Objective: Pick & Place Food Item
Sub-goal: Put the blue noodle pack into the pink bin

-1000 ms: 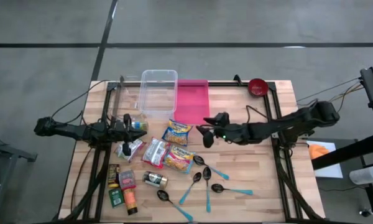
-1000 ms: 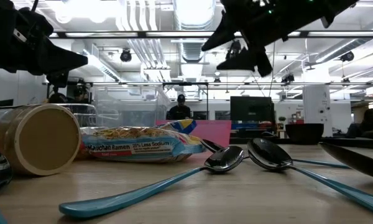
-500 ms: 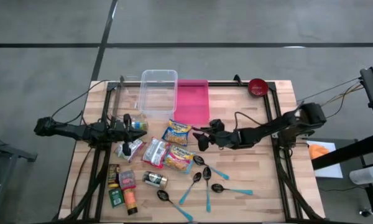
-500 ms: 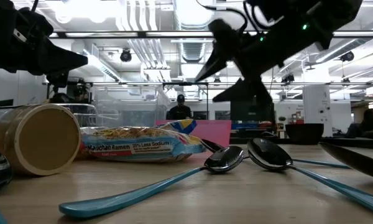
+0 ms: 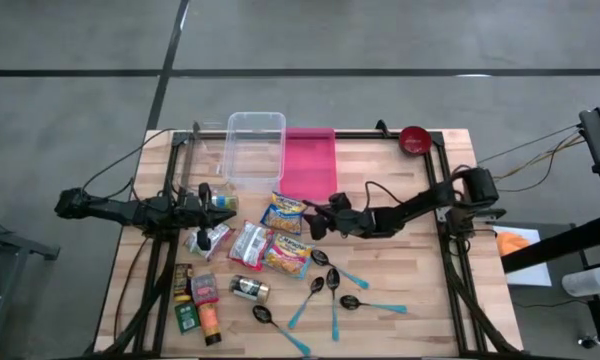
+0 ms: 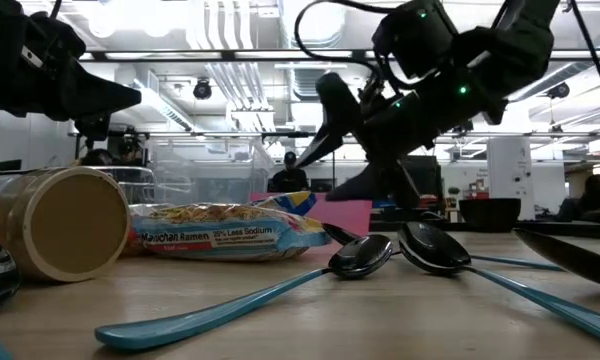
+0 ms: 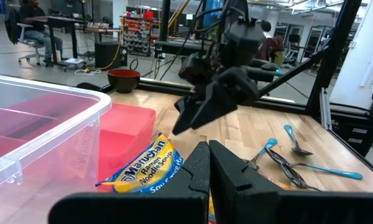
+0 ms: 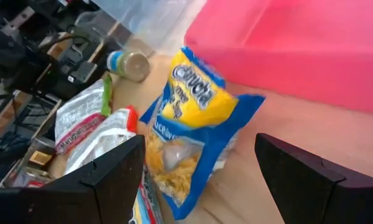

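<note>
A blue-and-yellow ramen packet [image 5: 285, 212] lies flat on the wooden table just in front of the pink tray [image 5: 310, 165]. My right gripper [image 5: 316, 222] hovers low beside it on its right, open. In the right wrist view the packet [image 8: 196, 134] lies ahead of the gap between the two fingers [image 8: 105, 180], untouched. From table height the gripper [image 6: 332, 160] slants down toward the left above the spoons. My left gripper [image 7: 208, 163] is shut and level at the table's left, holding nothing.
A clear plastic bin [image 5: 253, 148] stands left of the pink tray and a red bowl [image 5: 414, 139] at the far right. More ramen packets [image 5: 290, 255], a silver packet [image 5: 248, 243], a can [image 5: 248, 289], small bottles [image 5: 200, 305] and several teal-handled spoons [image 5: 335, 290] cover the near middle.
My right gripper has come down and toward the table's left, closer to the blue-and-yellow ramen packet, rolling about its own axis as it went. Its fingers have stayed open. Nothing on the table has moved.
</note>
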Controlling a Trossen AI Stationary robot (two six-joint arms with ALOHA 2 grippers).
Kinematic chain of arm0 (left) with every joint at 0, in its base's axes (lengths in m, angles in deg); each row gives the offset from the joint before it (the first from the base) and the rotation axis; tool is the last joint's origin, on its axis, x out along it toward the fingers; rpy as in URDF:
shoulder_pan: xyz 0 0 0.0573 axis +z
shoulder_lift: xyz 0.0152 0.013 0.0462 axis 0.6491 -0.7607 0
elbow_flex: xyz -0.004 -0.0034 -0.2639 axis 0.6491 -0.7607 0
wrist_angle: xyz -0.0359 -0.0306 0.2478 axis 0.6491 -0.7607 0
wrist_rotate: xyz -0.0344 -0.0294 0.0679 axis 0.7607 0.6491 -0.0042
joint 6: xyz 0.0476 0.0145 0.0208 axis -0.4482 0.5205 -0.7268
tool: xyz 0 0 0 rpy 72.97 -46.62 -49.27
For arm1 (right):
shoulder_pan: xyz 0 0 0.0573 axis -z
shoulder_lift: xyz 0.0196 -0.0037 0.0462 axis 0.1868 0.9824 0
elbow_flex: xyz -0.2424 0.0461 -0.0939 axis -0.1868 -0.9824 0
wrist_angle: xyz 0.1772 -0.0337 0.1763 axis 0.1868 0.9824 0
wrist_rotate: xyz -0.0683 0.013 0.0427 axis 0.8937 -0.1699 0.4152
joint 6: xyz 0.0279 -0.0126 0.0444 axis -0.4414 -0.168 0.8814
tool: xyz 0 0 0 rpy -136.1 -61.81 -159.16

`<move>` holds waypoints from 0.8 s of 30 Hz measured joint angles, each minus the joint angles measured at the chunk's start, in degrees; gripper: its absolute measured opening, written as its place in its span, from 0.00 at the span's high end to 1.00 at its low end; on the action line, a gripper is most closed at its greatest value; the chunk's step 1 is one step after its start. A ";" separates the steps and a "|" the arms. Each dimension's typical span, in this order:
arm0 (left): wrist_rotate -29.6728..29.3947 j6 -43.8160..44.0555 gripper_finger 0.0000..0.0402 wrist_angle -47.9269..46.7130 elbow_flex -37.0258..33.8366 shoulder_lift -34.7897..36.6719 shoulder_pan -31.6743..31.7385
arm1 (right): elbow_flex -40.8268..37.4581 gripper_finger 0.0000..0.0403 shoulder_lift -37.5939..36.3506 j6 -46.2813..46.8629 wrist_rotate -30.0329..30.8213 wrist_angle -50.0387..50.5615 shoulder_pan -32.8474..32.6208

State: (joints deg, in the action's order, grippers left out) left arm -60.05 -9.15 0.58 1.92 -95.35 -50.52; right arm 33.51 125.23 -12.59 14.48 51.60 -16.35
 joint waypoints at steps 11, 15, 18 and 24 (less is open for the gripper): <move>0.02 -0.02 1.00 -0.02 0.00 -0.15 -0.02 | 1.69 0.26 6.48 2.48 -0.22 -4.58 2.79; 0.04 -0.02 1.00 0.00 0.00 -0.35 0.00 | 2.71 0.26 9.95 2.11 -0.41 -9.11 3.76; 0.11 -0.01 1.00 -0.03 0.00 -0.83 -0.01 | 3.35 0.26 11.74 0.49 -0.24 -11.82 4.32; 0.03 -0.01 1.00 -0.01 0.00 -1.23 0.00 | 4.94 0.26 12.44 -4.23 -0.50 -12.63 4.55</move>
State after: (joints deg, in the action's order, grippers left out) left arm -60.02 -9.16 0.57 1.92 -96.58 -50.52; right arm 38.45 137.68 -16.82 13.99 38.96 -11.80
